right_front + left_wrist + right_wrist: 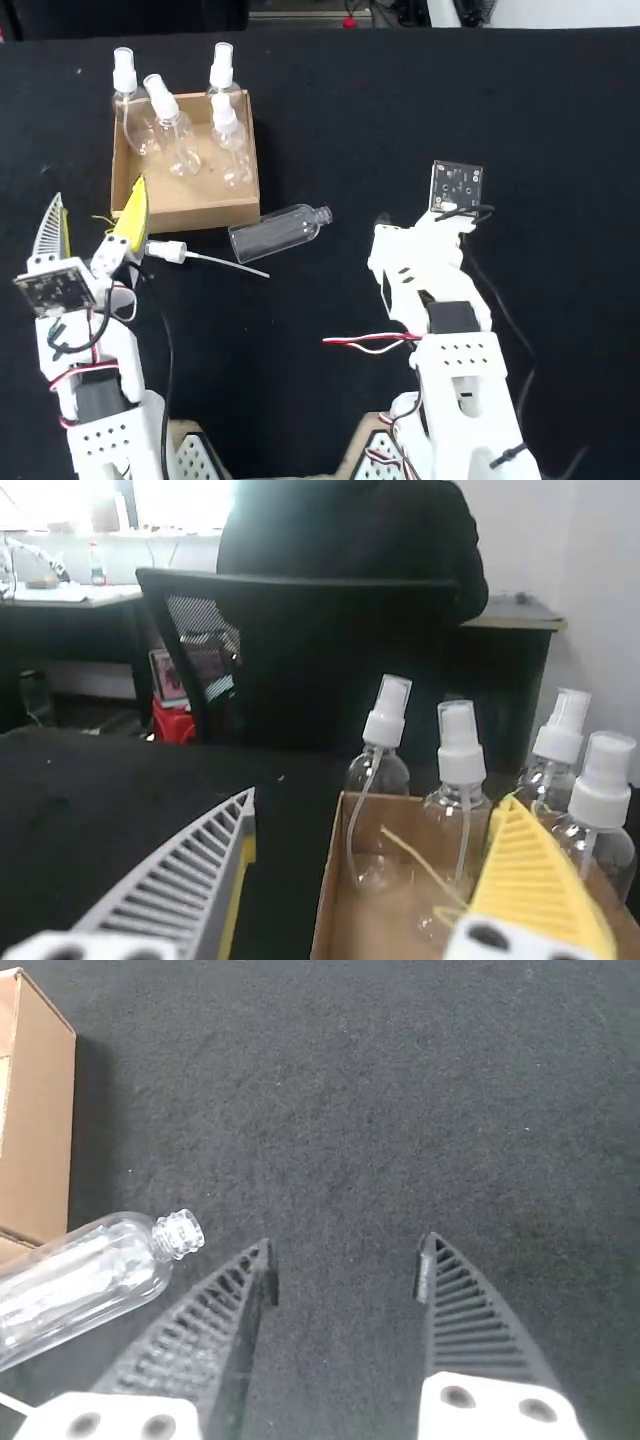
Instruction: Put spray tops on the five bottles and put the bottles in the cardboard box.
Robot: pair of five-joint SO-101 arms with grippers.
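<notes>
The cardboard box (185, 213) stands at the back left, holding several clear bottles (178, 140) fitted with white spray tops. One uncapped bottle (278, 231) lies on its side just right of the box's front corner, neck to the right. A loose spray top (166, 251) with its thin tube lies in front of the box. My left gripper (97, 190) is open at the box's front left corner, its yellow finger (530, 880) over the box wall (330, 910). My right gripper (347, 1242) is open over bare mat, just right of the lying bottle's neck (180, 1232).
The table is covered in black mat (520, 110), with free room at the right and back. A red and white cable (370, 343) hangs off the right arm (420, 265). The box's edge (35, 1110) lies to one side of the right gripper.
</notes>
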